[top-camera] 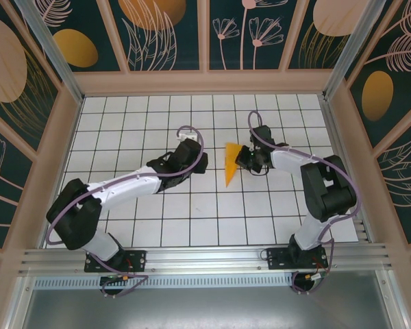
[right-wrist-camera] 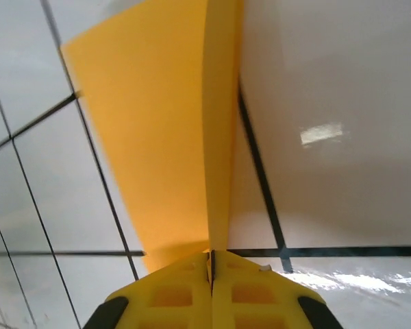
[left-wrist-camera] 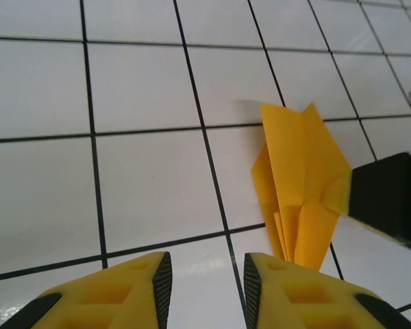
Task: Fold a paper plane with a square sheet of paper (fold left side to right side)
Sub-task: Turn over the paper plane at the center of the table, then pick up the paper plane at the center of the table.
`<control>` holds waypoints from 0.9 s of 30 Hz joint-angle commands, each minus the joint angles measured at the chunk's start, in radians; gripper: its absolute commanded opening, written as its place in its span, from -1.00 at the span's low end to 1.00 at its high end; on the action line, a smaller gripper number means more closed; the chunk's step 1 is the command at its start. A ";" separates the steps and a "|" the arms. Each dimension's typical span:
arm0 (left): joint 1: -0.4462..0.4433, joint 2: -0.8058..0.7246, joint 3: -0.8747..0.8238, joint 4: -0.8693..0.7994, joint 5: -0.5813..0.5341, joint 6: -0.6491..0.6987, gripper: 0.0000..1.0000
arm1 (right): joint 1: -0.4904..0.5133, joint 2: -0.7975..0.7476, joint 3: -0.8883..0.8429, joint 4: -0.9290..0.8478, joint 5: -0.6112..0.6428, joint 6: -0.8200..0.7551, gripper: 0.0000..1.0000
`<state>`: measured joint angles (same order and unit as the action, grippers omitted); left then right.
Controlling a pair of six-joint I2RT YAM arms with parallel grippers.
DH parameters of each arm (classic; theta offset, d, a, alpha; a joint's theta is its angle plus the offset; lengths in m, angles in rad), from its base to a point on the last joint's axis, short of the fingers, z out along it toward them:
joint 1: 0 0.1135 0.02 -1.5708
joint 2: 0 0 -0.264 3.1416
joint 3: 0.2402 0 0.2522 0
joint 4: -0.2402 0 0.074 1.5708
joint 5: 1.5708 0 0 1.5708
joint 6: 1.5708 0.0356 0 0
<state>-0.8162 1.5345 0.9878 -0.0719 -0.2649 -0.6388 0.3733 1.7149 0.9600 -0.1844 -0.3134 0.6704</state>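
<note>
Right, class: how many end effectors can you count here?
2. The left end effector hovers open beside the paper plane; the right end effector is shut on the plane's edge.

From above, I see the orange-yellow folded paper plane [top-camera: 231, 164] just 3 o'clock of the middle of the white tiled counter [top-camera: 123, 116]. Its narrow tip points to 6 o'clock, toward the arm bases. The right gripper [top-camera: 246, 159] sits at the plane's 3 o'clock side, with that edge pinched between its fingers. The left gripper [top-camera: 190, 152] is at the plane's 9 o'clock, near it but apart. In my left wrist view the plane [left-wrist-camera: 301, 185] lies at 2 o'clock of the left gripper [left-wrist-camera: 205, 269], nothing between its fingers.
</note>
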 commanded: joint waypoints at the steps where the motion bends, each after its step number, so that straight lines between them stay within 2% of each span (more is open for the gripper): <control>1: 0.003 -0.066 -0.038 0.007 -0.094 0.014 -0.24 | 0.016 -0.053 0.011 0.033 -0.066 -0.058 -1.00; 5: 0.004 -0.092 -0.055 0.007 -0.125 0.011 -0.21 | 0.000 -0.125 -0.067 0.099 -0.144 -0.085 -1.00; 8: 0.003 -0.097 -0.062 0.011 -0.125 0.006 -0.18 | -0.034 -0.111 -0.125 0.112 -0.187 -0.099 -1.00; 12: 0.003 -0.091 -0.056 0.008 -0.127 0.004 -0.13 | -0.086 -0.069 -0.162 0.086 -0.165 -0.134 -1.00; 16: 0.005 -0.096 -0.053 0.001 -0.136 0.004 -0.02 | -0.120 -0.088 -0.119 -0.021 -0.045 -0.171 -0.59; 21: 0.003 -0.112 -0.057 0.006 -0.151 0.002 0.14 | -0.104 -0.152 -0.019 -0.193 0.092 -0.180 -0.10; 24: 0.003 -0.127 -0.066 0.022 -0.167 -0.005 0.26 | -0.072 -0.182 0.027 -0.305 0.188 -0.163 -0.01; 27: 0.004 -0.140 -0.081 0.043 -0.182 -0.009 0.37 | -0.029 -0.214 0.021 -0.323 0.184 -0.139 0.00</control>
<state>-0.8162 1.4258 0.9264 -0.0566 -0.4072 -0.6403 0.3088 1.5425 0.9657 -0.3943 -0.1917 0.5106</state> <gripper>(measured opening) 0.677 0.499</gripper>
